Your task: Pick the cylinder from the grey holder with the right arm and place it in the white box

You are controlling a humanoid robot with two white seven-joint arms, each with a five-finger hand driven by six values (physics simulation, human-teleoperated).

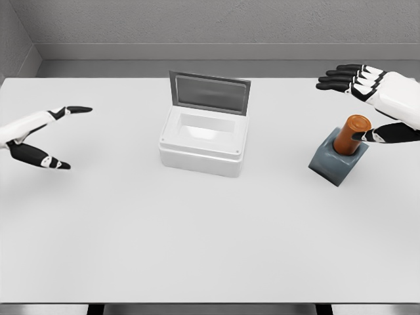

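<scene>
My right hand (374,105) hangs spread around the orange cylinder (352,134) – thumb at its side, nothing gripped – which stands in the grey holder (335,165), right of the open white box (205,141)

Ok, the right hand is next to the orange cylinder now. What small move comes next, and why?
Probably close the right hand around the cylinder. The cylinder stands in the grey holder; the thumb touches or nearly touches its side, but the fingers are spread above and behind it, so there is no grasp yet. The white box is open, lid up.
</scene>
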